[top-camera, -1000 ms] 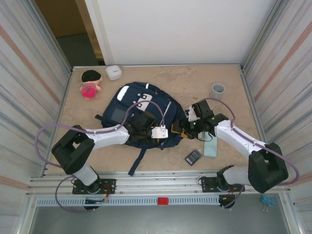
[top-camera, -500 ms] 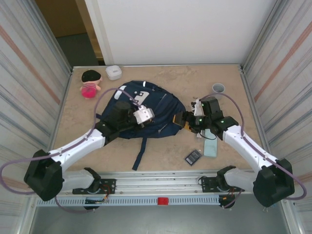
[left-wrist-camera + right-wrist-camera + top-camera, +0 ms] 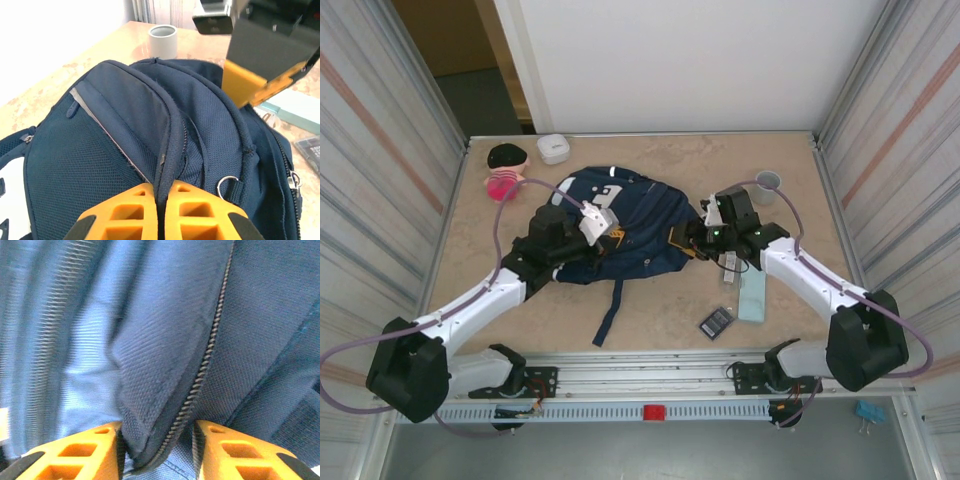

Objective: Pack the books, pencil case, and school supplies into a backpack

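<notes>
Navy backpack [image 3: 645,250], with white patches, a thin pale-grey stripe along one seam, a fine woven grain and dark zip teeth. Beige mottled table [image 3: 660,160] beneath the backpack.

Right of the backpack:
- pale teal pencil case [image 3: 752,298]
- dark grey calculator [image 3: 716,321] with a gridded face
- silvery-white bar [image 3: 728,263]
- grey cup [image 3: 767,184]

Left of the backpack:
- white box [image 3: 553,149]
- doll [image 3: 504,170] with black hair and a pink body

Orange with open cells, against the backpack: left gripper [image 3: 161,192] and right gripper [image 3: 157,437]. White and black arms [image 3: 800,280], mauve cables [image 3: 499,235].
</notes>
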You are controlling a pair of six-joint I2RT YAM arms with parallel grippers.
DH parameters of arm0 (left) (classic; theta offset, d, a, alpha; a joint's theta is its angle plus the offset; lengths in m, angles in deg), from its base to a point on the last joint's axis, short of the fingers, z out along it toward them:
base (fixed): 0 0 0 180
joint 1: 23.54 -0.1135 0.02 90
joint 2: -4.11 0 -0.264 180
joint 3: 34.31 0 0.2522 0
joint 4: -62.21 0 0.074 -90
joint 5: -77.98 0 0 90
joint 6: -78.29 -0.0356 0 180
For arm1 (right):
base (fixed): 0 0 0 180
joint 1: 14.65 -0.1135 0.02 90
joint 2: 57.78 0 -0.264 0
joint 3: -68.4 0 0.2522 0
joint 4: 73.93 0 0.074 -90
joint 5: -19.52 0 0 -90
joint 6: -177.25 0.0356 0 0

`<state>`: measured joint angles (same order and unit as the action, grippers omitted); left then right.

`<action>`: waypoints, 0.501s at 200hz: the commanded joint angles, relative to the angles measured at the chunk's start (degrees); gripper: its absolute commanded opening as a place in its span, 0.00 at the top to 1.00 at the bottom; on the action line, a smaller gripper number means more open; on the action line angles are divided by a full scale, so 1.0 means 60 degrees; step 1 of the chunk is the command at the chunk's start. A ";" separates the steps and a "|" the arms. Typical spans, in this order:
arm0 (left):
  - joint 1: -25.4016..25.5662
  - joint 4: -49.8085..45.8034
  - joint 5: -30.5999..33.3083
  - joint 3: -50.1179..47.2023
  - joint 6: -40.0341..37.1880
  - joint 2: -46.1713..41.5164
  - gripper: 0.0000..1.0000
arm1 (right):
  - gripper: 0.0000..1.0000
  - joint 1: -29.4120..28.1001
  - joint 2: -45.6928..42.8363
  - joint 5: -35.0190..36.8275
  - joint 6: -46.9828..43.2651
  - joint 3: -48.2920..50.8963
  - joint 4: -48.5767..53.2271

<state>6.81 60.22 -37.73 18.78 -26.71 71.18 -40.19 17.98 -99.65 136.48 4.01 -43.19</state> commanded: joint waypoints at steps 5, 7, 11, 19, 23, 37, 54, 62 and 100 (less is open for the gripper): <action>-0.0104 0.1895 -0.0314 0.0266 0.0813 -0.0781 1.00 | 0.70 0.0037 0.0365 0.1273 -0.0038 0.0724 0.0953; -0.0117 0.1892 -0.0285 0.0277 0.0812 -0.0793 1.00 | 0.70 0.0038 0.0373 0.1324 -0.0044 0.0768 0.0958; -0.0143 0.1904 -0.0253 0.0311 0.0799 -0.0828 1.00 | 0.72 0.0038 0.0390 0.1407 -0.0046 0.0865 0.0972; -0.0186 0.1885 -0.0190 0.0368 0.0785 -0.0863 1.00 | 0.73 0.0051 0.0403 0.1574 -0.0044 0.1043 0.0981; -0.0213 0.1869 -0.0161 0.0384 0.0776 -0.0885 1.00 | 0.74 0.0063 0.0396 0.1618 -0.0057 0.1130 0.0975; -0.0301 0.1701 -0.0096 0.0500 0.0632 -0.0893 1.00 | 0.74 0.0120 0.0297 0.1695 -0.0087 0.1318 0.0958; -0.0338 0.1413 -0.0008 0.0621 0.0435 -0.0858 1.00 | 0.69 0.0275 0.0005 0.1595 -0.0248 0.1330 0.1098; -0.0378 0.1316 0.0001 0.0665 0.0424 -0.0866 1.00 | 0.60 0.0332 -0.0185 0.1617 -0.0336 0.1211 0.1326; -0.0441 0.0793 -0.0699 0.0961 0.0246 -0.0854 1.00 | 0.25 0.0345 -0.2197 0.0433 -0.1236 0.0777 0.0332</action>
<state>4.69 60.08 -38.39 19.79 -24.92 68.93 -38.35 12.76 -92.78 133.05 11.38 -38.21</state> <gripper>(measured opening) 0.065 0.703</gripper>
